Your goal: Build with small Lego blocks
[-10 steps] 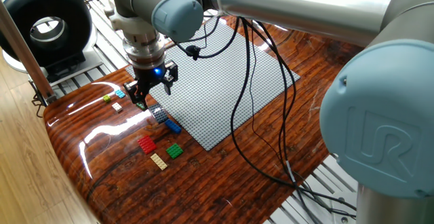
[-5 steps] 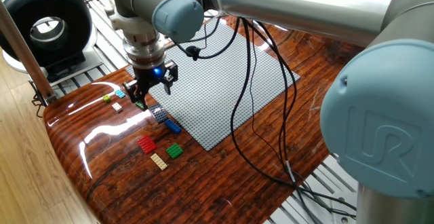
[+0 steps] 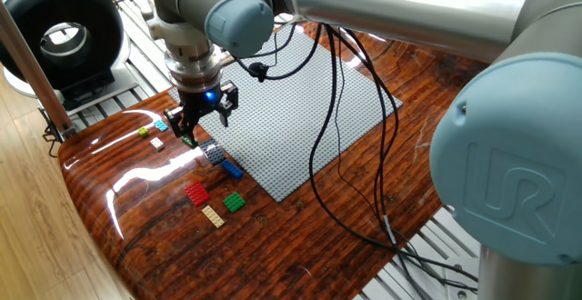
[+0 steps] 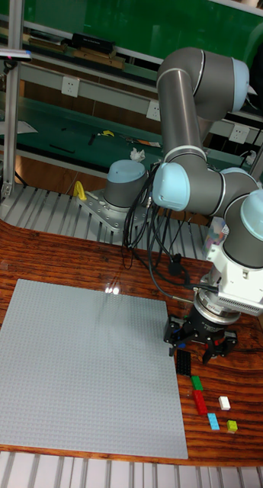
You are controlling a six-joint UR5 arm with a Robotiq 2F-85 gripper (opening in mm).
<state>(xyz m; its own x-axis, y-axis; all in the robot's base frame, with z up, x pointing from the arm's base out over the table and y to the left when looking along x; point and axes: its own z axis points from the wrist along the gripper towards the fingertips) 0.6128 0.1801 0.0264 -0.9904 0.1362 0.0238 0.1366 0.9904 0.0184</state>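
Observation:
My gripper (image 3: 204, 120) hangs low over the table's left part, just off the corner of the grey baseplate (image 3: 300, 100), with its fingers spread open and nothing seen between them. The small Lego blocks lie around it. A light blue one (image 3: 161, 125), a yellow-green one (image 3: 143, 132) and a white one (image 3: 157, 142) are to its left. Below it lie a black one (image 3: 213, 153), a blue one (image 3: 231, 168), a red one (image 3: 196, 193), a green one (image 3: 235, 202) and a tan one (image 3: 213, 215). In the tall view the gripper (image 4: 201, 338) stands above a dark block (image 4: 182, 358).
A black ring-shaped device (image 3: 62, 35) stands off the table at the far left. Black cables (image 3: 327, 155) hang from the arm across the baseplate to the table's right edge. The arm's large grey joint (image 3: 509, 182) fills the right foreground.

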